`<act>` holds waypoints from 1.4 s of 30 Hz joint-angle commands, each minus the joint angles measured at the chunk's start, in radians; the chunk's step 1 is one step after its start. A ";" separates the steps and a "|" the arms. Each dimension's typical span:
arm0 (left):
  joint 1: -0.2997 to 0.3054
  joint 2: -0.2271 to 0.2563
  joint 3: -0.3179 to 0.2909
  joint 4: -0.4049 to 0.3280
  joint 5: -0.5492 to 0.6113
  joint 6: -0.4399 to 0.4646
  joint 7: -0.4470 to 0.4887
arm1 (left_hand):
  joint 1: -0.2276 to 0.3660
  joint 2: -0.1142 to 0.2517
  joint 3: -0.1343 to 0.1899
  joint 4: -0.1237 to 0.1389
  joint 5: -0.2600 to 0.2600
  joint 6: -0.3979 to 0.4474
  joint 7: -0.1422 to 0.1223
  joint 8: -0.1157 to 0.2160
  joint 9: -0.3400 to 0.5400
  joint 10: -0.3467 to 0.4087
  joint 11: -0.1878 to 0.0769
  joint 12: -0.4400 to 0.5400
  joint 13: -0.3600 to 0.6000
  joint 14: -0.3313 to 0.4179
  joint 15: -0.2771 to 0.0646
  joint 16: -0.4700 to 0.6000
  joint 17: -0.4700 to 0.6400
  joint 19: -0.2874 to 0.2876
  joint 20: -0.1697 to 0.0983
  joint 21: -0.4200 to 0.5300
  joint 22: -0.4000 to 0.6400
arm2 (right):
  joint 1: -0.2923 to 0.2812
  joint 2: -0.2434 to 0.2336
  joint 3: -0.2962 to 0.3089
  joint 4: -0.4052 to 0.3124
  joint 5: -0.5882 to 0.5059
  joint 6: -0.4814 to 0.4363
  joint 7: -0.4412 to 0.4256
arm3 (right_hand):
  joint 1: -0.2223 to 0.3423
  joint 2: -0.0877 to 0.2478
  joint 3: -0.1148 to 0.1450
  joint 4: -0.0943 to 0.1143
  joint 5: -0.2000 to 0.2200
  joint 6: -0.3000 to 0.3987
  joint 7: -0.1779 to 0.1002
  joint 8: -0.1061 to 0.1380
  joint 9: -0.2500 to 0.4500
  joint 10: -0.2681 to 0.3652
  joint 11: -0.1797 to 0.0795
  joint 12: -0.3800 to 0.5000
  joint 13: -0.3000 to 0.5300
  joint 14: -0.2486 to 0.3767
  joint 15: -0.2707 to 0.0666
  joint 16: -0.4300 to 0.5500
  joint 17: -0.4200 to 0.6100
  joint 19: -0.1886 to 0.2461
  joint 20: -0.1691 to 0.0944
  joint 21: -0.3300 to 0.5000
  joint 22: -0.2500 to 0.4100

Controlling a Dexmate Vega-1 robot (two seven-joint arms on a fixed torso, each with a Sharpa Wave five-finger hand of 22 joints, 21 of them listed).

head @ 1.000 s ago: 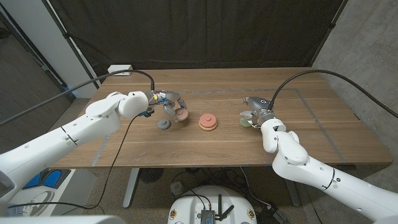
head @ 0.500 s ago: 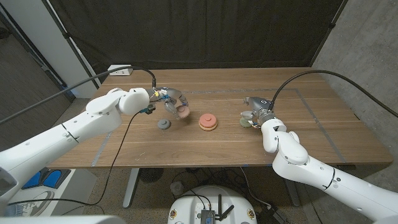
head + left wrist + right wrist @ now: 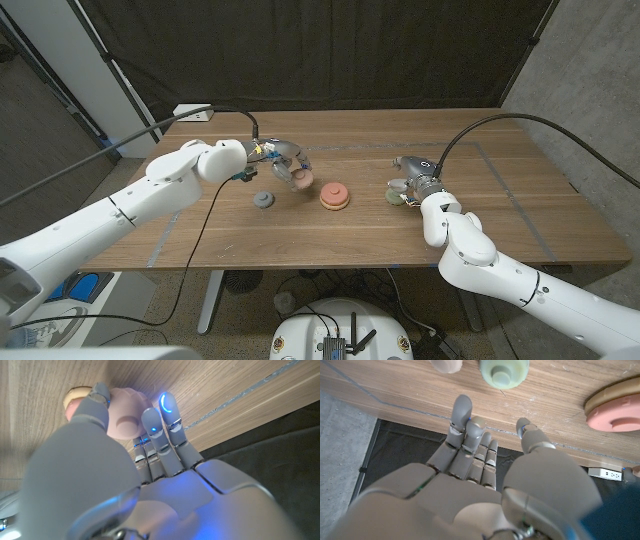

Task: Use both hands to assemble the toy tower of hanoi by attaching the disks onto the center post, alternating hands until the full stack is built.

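Head view: the left hand [image 3: 283, 165] holds a pink disk [image 3: 302, 181] clear of the table [image 3: 520, 190], fingers curled round it.
Left wrist view: thumb and fingertips [image 3: 167, 405] pinch the pink disk's rim, with part of the stack showing beyond it.
Change: over the last second the left hand has carried the pink disk from beside the grey disk [image 3: 263, 200] toward 3 o'clock; it is now just beside the stack [image 3: 334, 194], at the stack's 9 o'clock and a little above it.
Stack: a tan disk with a salmon disk on top, at table centre; the post is not clearly visible.
Right hand: the right hand [image 3: 408, 181] waits at the stack's 3 o'clock, holding nothing, fingers loosely spread near the pale green disk [image 3: 391, 196].
Right wrist view: the pale green disk [image 3: 503, 371] lies on the table just beyond the fingertips, not touched.
Grey disk: it lies on the table at the stack's 9 o'clock, well apart.
Meaning: judged from this, the left hand's placing is nearly due; the disk needs centring over the post before lowering. The green and grey disks remain to be added.
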 commanded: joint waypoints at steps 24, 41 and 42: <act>-0.113 -0.127 0.094 0.088 0.032 -0.100 -0.053 | -0.007 0.008 0.014 0.017 0.013 0.013 0.003 -0.001 0.008 0.072 -0.068 -0.003 0.065 0.007 -0.030 -0.016 0.008 0.009 -0.117 0.002 0.002 | -0.037 -0.038 0.031 -0.035 0.063 -0.019 -0.063 | -0.001 0.000 0.004 -0.002 0.010 0.018 0.000 0.000 0.005 0.020 -0.001 -0.005 0.002 -0.001 -0.071 -0.006 -0.008 -0.001 -0.102 0.001 0.000; -0.149 -0.171 0.137 0.130 0.054 -0.107 -0.080 | -0.015 0.009 0.012 0.018 0.014 0.018 0.003 -0.004 0.009 0.075 -0.067 -0.006 0.069 0.008 -0.030 -0.023 0.012 0.009 -0.117 0.001 0.001 | -0.052 -0.055 0.042 -0.048 0.096 -0.031 -0.094 | -0.003 0.003 0.004 -0.001 0.012 0.022 0.001 0.000 0.005 0.022 -0.001 -0.006 0.003 0.001 -0.070 -0.003 -0.004 -0.001 -0.102 0.001 0.001; -0.149 -0.173 0.138 0.130 0.054 -0.106 -0.082 | -0.015 0.009 0.012 0.018 0.014 0.017 0.003 -0.004 0.009 0.075 -0.067 -0.006 0.069 0.008 -0.030 -0.023 0.012 0.009 -0.117 0.001 0.001 | -0.051 -0.056 0.041 -0.048 0.097 -0.032 -0.095 | -0.003 0.003 0.004 -0.001 0.012 0.022 0.002 0.000 0.005 0.023 -0.001 -0.006 0.003 0.000 -0.070 -0.004 -0.005 -0.002 -0.102 0.001 0.000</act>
